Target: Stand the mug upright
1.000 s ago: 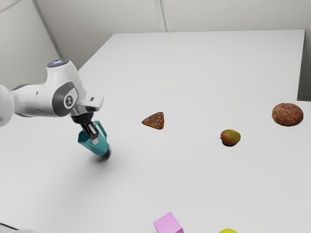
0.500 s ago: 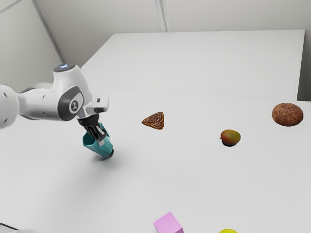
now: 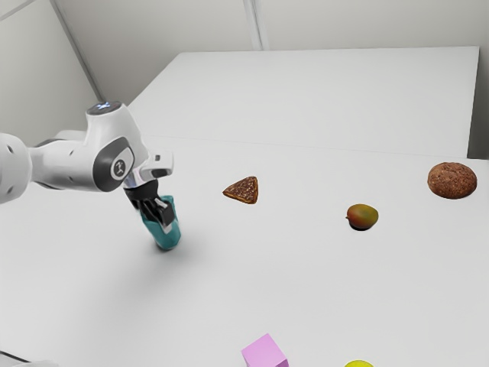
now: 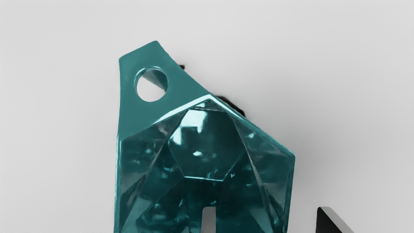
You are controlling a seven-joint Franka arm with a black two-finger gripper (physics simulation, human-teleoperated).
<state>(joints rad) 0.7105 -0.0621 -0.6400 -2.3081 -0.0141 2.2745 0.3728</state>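
My gripper [image 3: 166, 217] is over the teal mug [image 3: 167, 237] on the exterior view's left, overlapping the mug's upper part. The mug leans slightly, its lower end at the table. In the wrist view the faceted mug [image 4: 139, 116] shows its hollow inside and a handle with a round hole. My gripper [image 4: 270, 220] stands open there, one finger inside the mug's mouth and the other outside its wall, with a gap between that wall and the outer finger.
On the white table [image 3: 321, 290] lie a brown triangular piece [image 3: 243, 190], a mango [image 3: 362, 216] and a round brown bread [image 3: 452, 180]. A pink block [image 3: 264, 353] and a yellow object [image 3: 358, 364] are at the near edge.
The mug has swung from a strong lean to a steeper stance, its handle turning out of sight in the exterior view. My hand has shifted slightly toward the exterior view's right and down.
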